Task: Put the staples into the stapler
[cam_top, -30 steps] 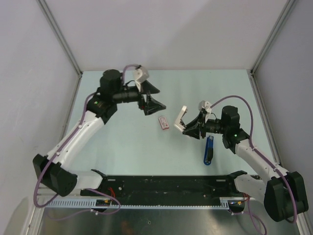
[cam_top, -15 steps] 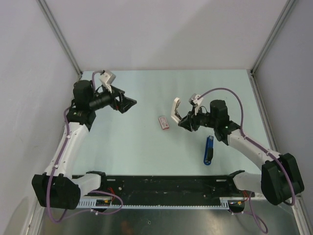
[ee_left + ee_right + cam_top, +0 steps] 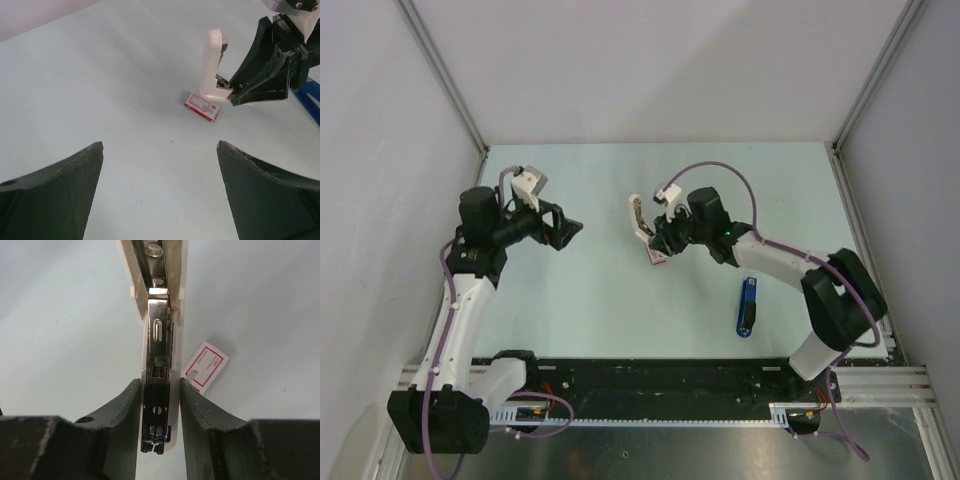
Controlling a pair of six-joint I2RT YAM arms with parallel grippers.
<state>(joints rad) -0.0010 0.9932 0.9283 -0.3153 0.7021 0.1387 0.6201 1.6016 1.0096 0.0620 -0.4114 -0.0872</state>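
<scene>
Table (image 3: 600,300), pale green top, walled on three sides. Item: pink-and-white staple box (image 3: 202,106), lying flat near the table's centre; whether its tray is slid out cannot be told. Item: white stapler (image 3: 159,330), hinged open, one arm upright, metal channel exposed; its low end is held in the air, above the box and not touching it. Right gripper (image 3: 655,235): jaws pinching the white stapler's lower arm from both sides. Item: blue stapler (image 3: 747,308), black parts, lying flat towards the table's right near corner, well apart from the box and from both grippers. Left gripper (image 3: 160,145): jaws spread wide, holding nothing, above the table's left side, facing the box.
</scene>
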